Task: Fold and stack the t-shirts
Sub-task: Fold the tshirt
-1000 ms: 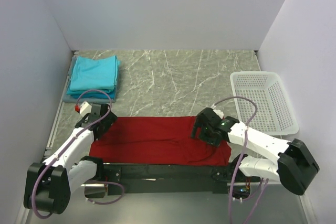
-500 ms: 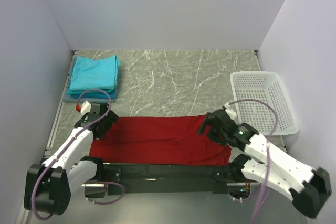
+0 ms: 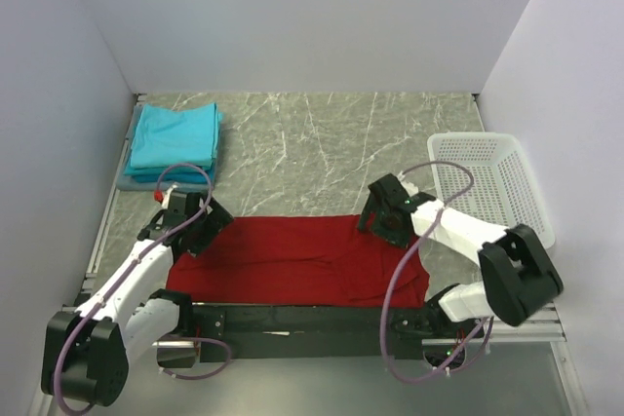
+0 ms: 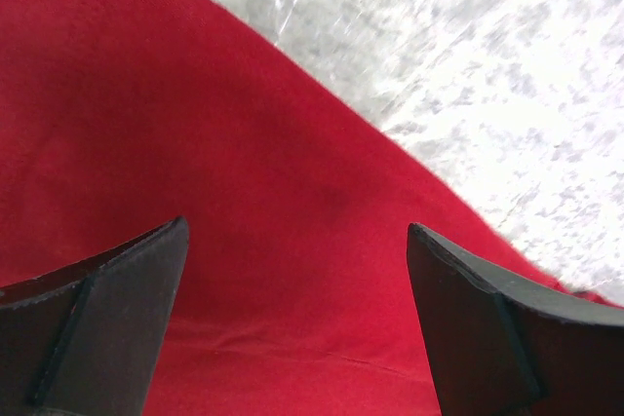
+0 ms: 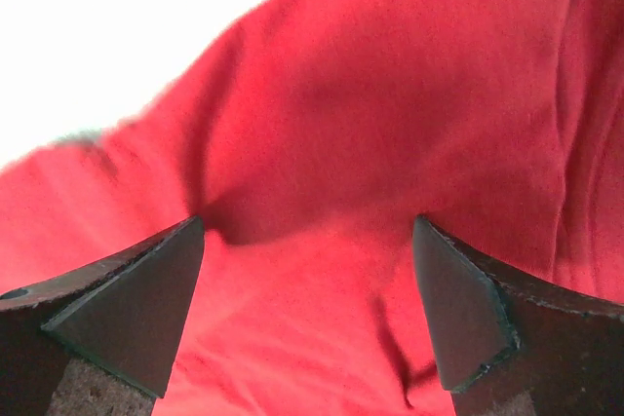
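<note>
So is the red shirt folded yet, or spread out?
Partly folded: the red shirt lies as one long flat band with no sleeves showing, not yet a compact rectangle like the teal stack.

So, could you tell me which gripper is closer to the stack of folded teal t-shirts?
Left. The left gripper is over the left end of the red t-shirt, on the same side as the teal stack; the right gripper is over its right end, across the table.

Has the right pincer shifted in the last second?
Yes. Against the white basket, the right pincer has moved farther from the arm bases, to the red shirt's far edge.
</note>
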`<state>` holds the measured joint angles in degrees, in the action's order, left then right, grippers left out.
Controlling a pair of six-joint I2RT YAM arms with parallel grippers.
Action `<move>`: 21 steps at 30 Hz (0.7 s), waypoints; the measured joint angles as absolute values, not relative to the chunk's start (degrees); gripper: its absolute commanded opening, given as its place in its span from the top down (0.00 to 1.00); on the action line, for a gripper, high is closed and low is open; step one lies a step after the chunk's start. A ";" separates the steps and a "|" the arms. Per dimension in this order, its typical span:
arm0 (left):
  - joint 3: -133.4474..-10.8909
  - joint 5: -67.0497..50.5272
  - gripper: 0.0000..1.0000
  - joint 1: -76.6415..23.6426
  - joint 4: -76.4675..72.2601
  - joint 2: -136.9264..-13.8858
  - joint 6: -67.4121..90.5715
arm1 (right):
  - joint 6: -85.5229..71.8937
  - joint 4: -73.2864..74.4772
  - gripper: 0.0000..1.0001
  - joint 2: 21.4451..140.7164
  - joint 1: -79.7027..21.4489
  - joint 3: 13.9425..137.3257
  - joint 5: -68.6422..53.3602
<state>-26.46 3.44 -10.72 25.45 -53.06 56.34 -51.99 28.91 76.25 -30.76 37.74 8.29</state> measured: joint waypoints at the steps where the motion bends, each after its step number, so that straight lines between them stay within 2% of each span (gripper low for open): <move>1: -26.20 2.85 0.01 -10.74 25.12 -53.58 56.27 | -50.96 28.91 0.07 78.11 -29.93 39.18 7.77; 11: -24.95 -1.43 0.01 -10.87 18.79 -57.95 56.16 | -40.62 25.93 0.07 100.01 -24.69 60.60 2.94; 21: -24.27 -3.92 0.01 -13.93 12.40 -61.06 60.64 | -31.97 32.60 0.08 128.60 -20.53 102.39 -1.17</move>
